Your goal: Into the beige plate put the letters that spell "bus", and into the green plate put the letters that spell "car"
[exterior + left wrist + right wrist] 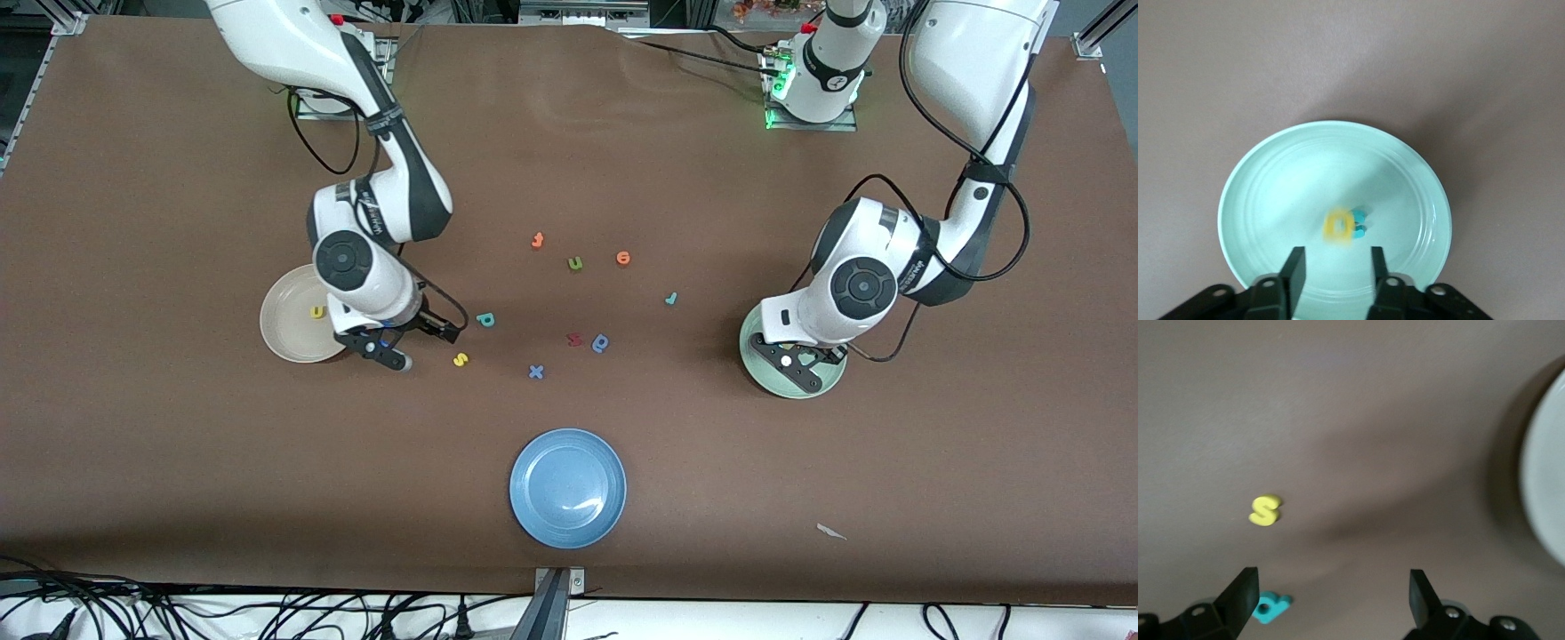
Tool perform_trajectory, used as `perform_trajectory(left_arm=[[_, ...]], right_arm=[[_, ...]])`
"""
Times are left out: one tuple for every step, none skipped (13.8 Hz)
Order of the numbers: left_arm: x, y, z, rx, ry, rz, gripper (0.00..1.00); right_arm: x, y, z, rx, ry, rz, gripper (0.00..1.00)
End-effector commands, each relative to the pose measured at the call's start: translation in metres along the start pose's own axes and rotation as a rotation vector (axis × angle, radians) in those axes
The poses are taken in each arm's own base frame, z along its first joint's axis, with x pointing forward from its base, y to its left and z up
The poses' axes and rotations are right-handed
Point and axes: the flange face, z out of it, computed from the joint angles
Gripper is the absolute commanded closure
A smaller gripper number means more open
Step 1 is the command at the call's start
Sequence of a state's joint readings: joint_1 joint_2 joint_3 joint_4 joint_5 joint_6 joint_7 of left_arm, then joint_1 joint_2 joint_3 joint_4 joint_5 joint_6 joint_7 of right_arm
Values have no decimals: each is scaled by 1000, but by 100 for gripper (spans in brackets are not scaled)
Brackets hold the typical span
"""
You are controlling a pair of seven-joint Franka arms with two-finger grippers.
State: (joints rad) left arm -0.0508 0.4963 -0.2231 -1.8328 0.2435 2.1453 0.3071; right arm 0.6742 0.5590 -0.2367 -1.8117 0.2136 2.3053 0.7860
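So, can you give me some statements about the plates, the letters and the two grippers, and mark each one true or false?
1. A yellow letter u lies in the beige plate. True.
2. The blue plate holds two letters. False: it holds none.
3. The left gripper is over the green plate, fingers apart, holding nothing. True.
4. The yellow letter s lies in the beige plate. False: it lies on the table, beside that plate.
5. The right gripper is shut on the teal letter. False: it is open and empty.
6. The green plate holds a yellow letter. True.
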Motion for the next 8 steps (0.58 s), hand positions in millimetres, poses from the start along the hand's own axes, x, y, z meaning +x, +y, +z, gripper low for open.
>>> perform_trajectory(left_arm=[[6, 20, -7, 12, -2, 22, 0], [10, 31, -8, -30, 11, -7, 0], [13, 39, -9, -77, 25, -56, 0], [17, 50, -10, -115, 33, -101, 0], [22, 63, -13, -140, 38, -142, 0], [28, 82, -17, -151, 38, -186, 0], [34, 100, -17, -161, 32, -259, 0], [39, 121, -14, -160, 19, -321, 0]], right_arm=[[-18, -34, 18, 7, 18, 44, 1], [-21, -39, 22, 5, 20, 55, 1], [-25, -45, 24, 15, 30, 66, 1], [-27, -48, 28, 22, 40, 77, 1], [-31, -52, 30, 31, 49, 74, 1], [-32, -53, 34, 35, 55, 75, 1], [-33, -55, 38, 42, 61, 83, 1], [-38, -59, 44, 46, 66, 91, 1]])
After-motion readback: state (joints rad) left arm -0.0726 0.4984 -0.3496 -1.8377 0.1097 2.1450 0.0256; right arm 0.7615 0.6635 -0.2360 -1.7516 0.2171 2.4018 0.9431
